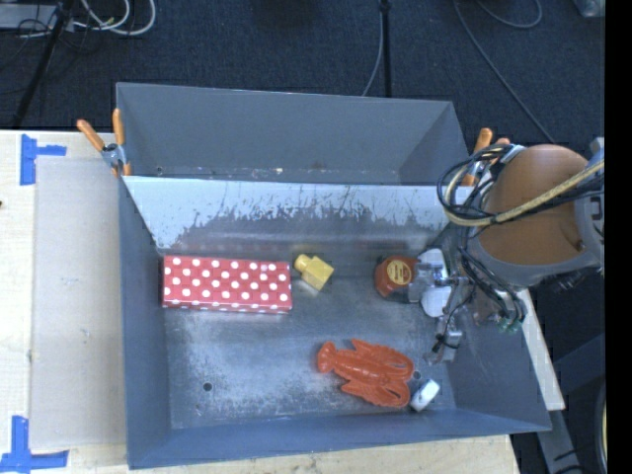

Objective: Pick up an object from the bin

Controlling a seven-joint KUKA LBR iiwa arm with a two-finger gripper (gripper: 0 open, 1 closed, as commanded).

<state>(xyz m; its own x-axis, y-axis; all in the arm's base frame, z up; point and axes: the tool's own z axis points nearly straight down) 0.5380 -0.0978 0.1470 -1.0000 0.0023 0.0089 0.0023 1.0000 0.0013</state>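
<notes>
My gripper (pixel 441 304) hangs at the right side of the bin, just above the floor by the right wall. Immediately to its left lies a round red and orange tape measure (pixel 395 276). Below and left of the gripper, an orange-red rubber toy shaped like a lobster (pixel 367 369) lies flat. A small white piece (pixel 425 395) rests at the toy's right end, near the bin's front right corner. No object is visible in the gripper.
A red box with white polka dots (pixel 227 284) lies at the left of the bin floor. A small yellow block (pixel 314 272) sits just right of it. The orange dome and cables on the arm overhang the bin's right wall.
</notes>
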